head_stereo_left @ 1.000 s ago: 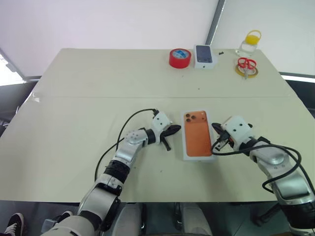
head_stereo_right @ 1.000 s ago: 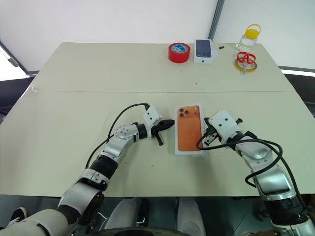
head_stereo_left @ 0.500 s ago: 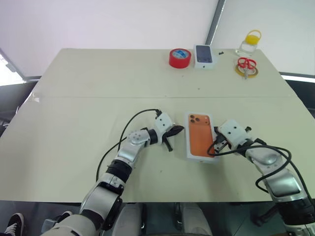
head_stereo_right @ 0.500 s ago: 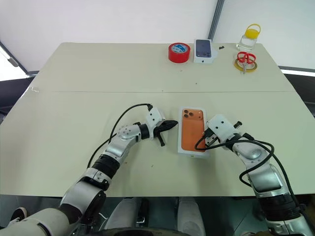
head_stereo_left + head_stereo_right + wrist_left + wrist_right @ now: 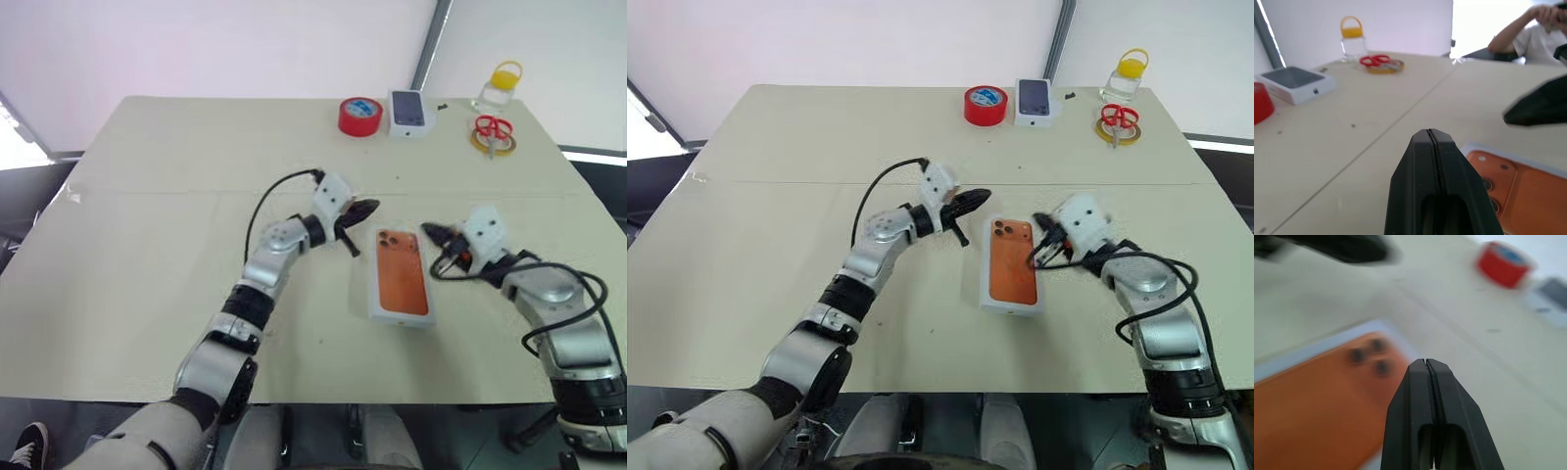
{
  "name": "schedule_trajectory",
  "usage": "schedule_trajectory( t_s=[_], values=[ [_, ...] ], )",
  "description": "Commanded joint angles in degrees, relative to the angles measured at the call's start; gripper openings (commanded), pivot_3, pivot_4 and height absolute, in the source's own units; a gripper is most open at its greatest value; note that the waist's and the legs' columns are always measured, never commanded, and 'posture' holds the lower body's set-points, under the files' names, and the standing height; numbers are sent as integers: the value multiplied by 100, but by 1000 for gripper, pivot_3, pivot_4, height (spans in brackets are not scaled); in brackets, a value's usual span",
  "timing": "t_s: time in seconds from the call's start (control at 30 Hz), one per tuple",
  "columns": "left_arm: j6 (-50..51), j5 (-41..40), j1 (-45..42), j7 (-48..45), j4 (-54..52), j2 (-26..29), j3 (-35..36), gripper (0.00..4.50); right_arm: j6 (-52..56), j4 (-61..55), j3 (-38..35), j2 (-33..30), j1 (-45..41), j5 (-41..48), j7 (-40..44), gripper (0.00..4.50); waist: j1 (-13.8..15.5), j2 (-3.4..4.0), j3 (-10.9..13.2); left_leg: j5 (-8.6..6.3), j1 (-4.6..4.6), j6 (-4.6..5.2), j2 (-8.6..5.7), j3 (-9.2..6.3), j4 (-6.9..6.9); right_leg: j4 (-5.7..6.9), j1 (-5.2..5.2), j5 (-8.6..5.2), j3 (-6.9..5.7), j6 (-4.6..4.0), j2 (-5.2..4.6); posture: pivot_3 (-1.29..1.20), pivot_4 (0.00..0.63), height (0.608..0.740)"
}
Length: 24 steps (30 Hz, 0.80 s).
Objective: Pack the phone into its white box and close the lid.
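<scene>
Both end effectors, left (image 5: 364,208) and right (image 5: 432,233), pinched shut and empty beside the smooth white box with the orange phone (image 5: 403,284) pictured on its lid (image 5: 378,311)

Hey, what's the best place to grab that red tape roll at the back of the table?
Grip the red tape roll across its ring wall, from above, one claw finger in the centre hole and one outside. It lies flat with the hole facing up; the boxed phone stands close beside it.

The orange phone (image 5: 1011,271) is pictured camera-side up on the closed white box's lid. The left gripper (image 5: 972,202) is hovering just beyond the box's far-left corner, pinched closed. The right gripper (image 5: 1042,223) is sitting beside the box's far-right corner, also closed.
</scene>
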Motion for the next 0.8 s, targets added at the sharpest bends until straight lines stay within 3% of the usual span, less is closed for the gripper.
schedule_trajectory(
  t_s=[0.03,0.2,0.27,0.37,0.53,0.8],
  values=[
    [17,365,318,56,352,3,-303,0,-119,-77,265,-251,417,-421,155,28,-34,-14,-11,-2,1,3,4,3,0,-1,0,0,3,1,-2,0,150,740],
    [415,177,611,-336,69,113,-244,0,173,-184,287,-140,504,-353,82,28,-17,-64,-51,-4,56,2,18,-1,-1,-13,59,-15,1,-21,-6,0,150,740],
    [608,-217,698,-687,-394,224,11,534,492,-251,54,37,351,111,164,544,-40,-65,-56,-5,105,-1,24,-12,-1,-23,114,-25,-14,-7,-9,0,150,740],
    [792,-606,837,-967,-1273,564,330,1727,667,-354,-356,215,125,672,279,1742,-60,-60,-49,-6,93,-3,37,-10,-4,-20,96,-30,-15,2,-7,0,150,740],
    [1365,-1163,1376,-1164,-2813,1538,959,4178,257,-202,-890,52,14,919,521,4320,-64,-49,-45,4,19,-15,39,2,-13,25,-13,1,3,-2,2,0,150,740],
    [2184,-1849,2613,-1536,-4548,3104,1770,4187,44,276,-1665,-320,187,1545,1310,4419,-33,-32,-34,8,8,-21,37,3,-8,18,-14,-13,3,-28,-1,0,150,740]
  ],
)
